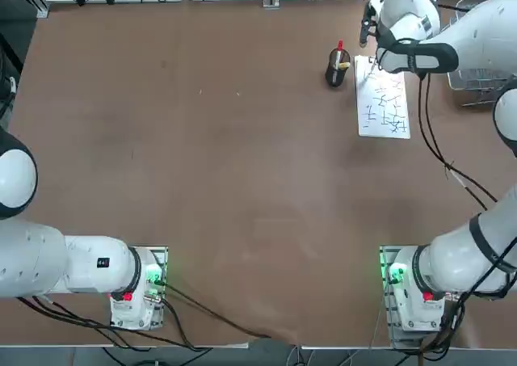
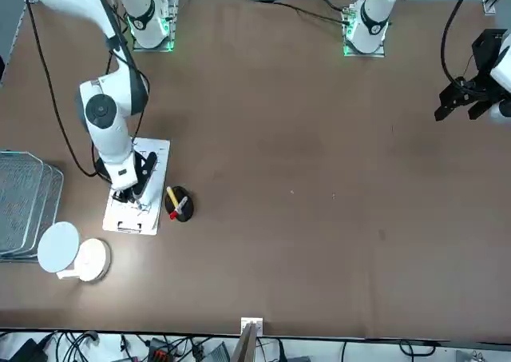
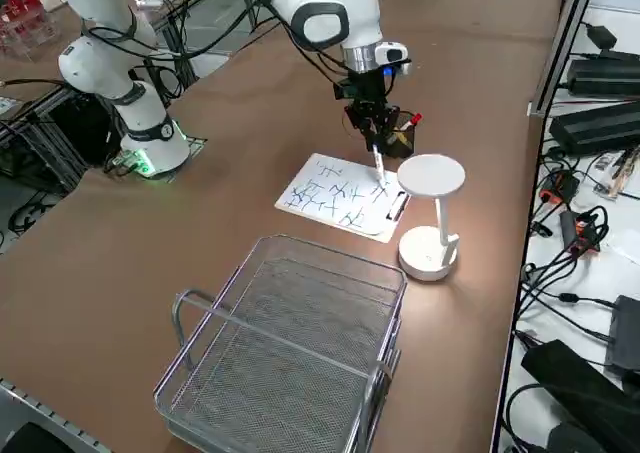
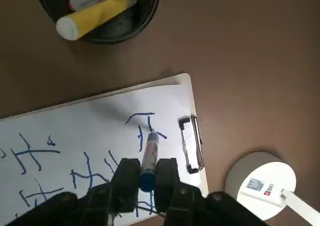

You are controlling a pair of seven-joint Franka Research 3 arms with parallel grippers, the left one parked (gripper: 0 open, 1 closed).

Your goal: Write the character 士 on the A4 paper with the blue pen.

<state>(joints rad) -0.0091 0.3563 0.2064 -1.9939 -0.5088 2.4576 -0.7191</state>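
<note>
We see blue marks on the white A4 paper (image 4: 90, 131), a yellow marker (image 4: 95, 15), a brown table (image 1: 202, 156).

A4 paper (image 4: 75, 136) partly cut off, perhaps

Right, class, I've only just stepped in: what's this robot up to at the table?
The right arm is writing. Its right gripper is shut on the blue pen, holding it tip-down on the A4 paper near the clip at the sheet's end. The sheet already carries many blue characters, and a fresh one sits at the pen tip, with a top bar and a downstroke drawn. A black pen cup with other pens stands beside the paper, and a small white lamp stands by the clipped end.
</note>
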